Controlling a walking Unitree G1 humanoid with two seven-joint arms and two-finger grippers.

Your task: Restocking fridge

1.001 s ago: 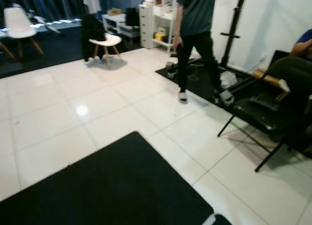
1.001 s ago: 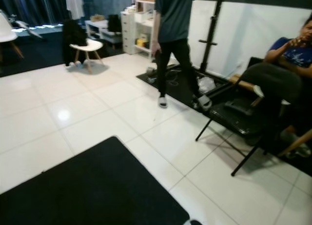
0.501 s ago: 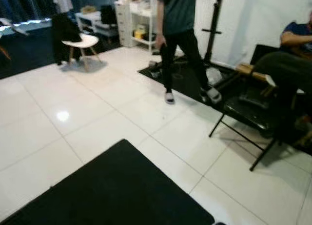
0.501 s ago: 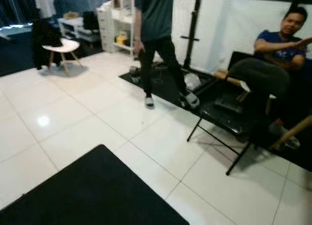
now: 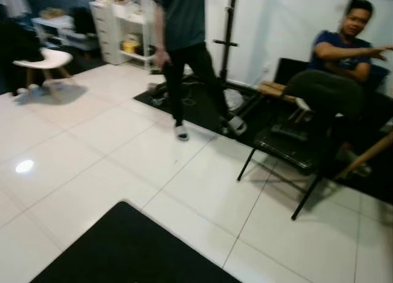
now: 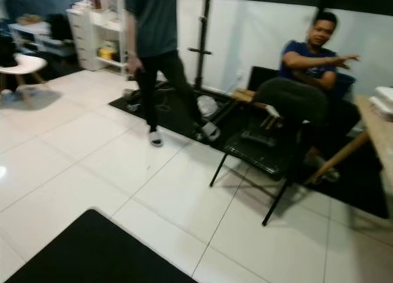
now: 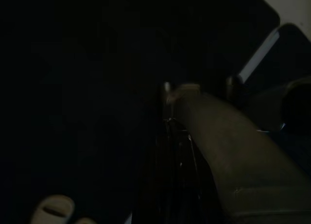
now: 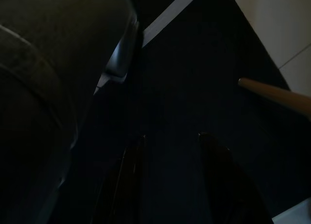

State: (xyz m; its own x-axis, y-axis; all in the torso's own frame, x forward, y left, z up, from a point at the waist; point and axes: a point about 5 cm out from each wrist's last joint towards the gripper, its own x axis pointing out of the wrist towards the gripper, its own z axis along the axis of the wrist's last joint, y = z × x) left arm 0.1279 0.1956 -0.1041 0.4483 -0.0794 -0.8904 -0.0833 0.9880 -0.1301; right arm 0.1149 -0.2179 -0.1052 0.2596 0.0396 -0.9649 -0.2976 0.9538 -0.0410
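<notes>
Right pincer (image 8: 167,136) is hanging idle over the black mat (image 8: 194,78), fingers parted, holding nothing. Left pincer: wrist view too dark, can't tell its state. No fridge or stock visible, so you're in transit, I'd say. Head views are blurring, so you're walking or turning. Ahead on the white tile floor (image 5: 92,148): a person standing in place, a seated person (image 6: 307,80) behind an empty black folding chair (image 6: 258,151). Keep arms tucked, go wide of both, steady the view before picking a heading.

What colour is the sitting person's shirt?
Dark blue shirt, clearest in the right eye view.
</notes>
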